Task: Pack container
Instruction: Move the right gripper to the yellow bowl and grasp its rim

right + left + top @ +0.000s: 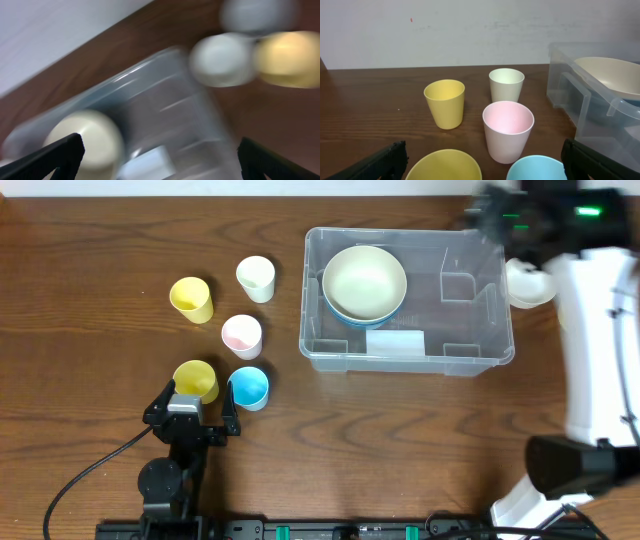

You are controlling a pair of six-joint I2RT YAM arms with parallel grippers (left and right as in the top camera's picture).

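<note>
The clear container stands at the back right of the table, and inside its left end a cream bowl rests in a blue bowl. My left gripper is open at the front left, just in front of a yellow cup and a blue cup. The left wrist view shows both cups, yellow and blue, between its wide-apart fingers. My right gripper is open and empty above the container, in a blurred view. From overhead it is a dark blur near the bin's far right corner.
A pink cup, a second yellow cup and a cream cup stand left of the container. The right arm's white body runs along the table's right edge. A cable trails at the front left.
</note>
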